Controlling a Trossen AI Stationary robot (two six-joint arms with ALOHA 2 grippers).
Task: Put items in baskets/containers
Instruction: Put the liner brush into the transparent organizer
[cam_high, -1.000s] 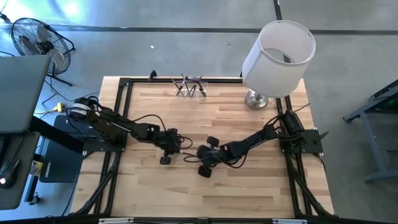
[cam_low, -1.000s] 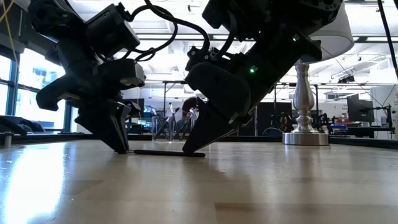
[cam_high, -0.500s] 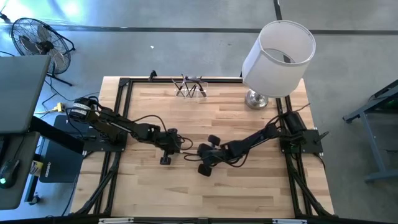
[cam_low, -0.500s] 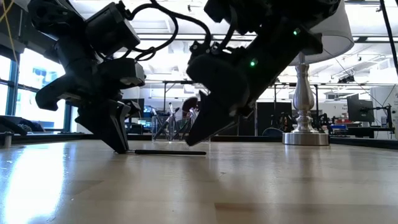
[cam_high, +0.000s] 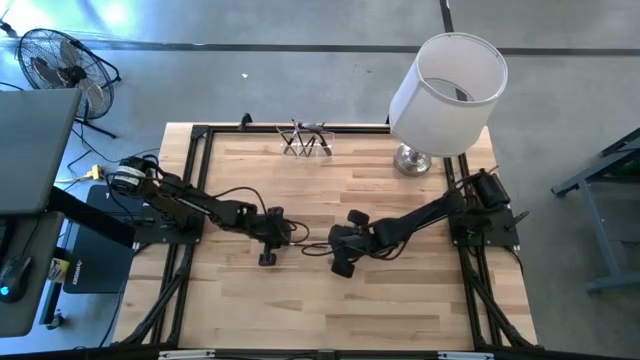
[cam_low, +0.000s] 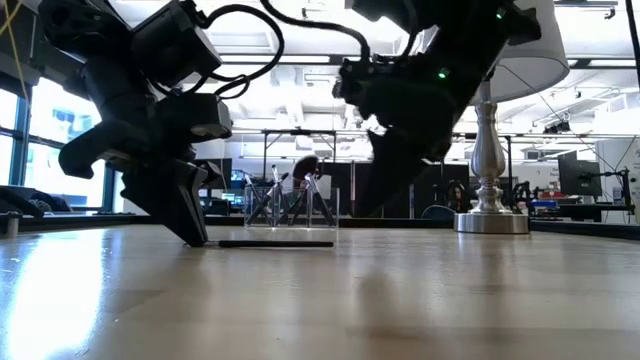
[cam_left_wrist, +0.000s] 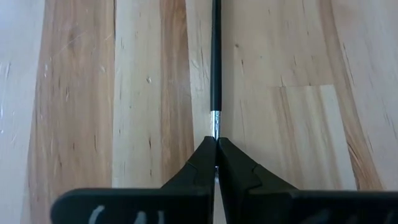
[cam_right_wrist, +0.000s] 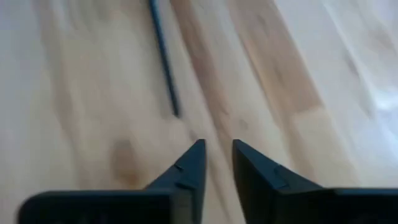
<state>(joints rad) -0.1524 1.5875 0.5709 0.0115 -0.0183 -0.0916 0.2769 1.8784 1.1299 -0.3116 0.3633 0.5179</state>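
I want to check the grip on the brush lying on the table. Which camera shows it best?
The left wrist view: the left gripper is shut on the brush at its silver ferrule. The low view shows the brush flat on the table; the right wrist view only its free end; the high view barely resolves it.

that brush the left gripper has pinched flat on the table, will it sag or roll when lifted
The brush looks thin and straight, so probably stiff and very light. The left gripper is shut on one end near the silver ferrule, so it may droop or pivot a little. Its round handle would likely roll if dropped.
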